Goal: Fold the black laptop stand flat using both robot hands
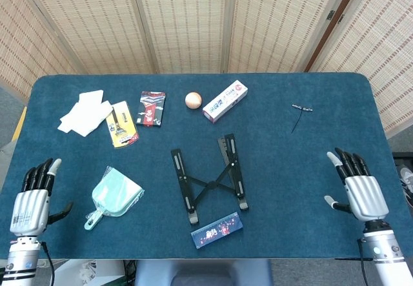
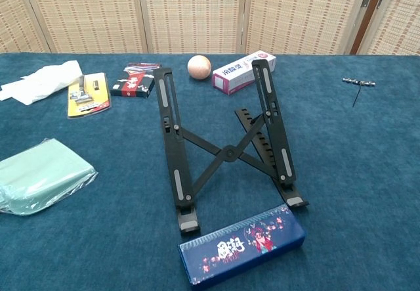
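Black fingers [image 1: 39, 170] on the left hand [image 1: 30, 207] spread wide, holding nothing, well to the left of the black X-braced laptop stand [image 1: 208, 177]. Right hand [image 1: 361, 192] likewise released, fingers apart, well to the stand's right. Both hands sit clear of the stand, which is propped up mid-counter [image 1: 290, 163] on blue cloth. Just in front of the stand lies a dark blue printed box [image 2: 241, 246]. Behind it, an orange ball [image 1: 193, 99] and a white carton [image 1: 226, 102].
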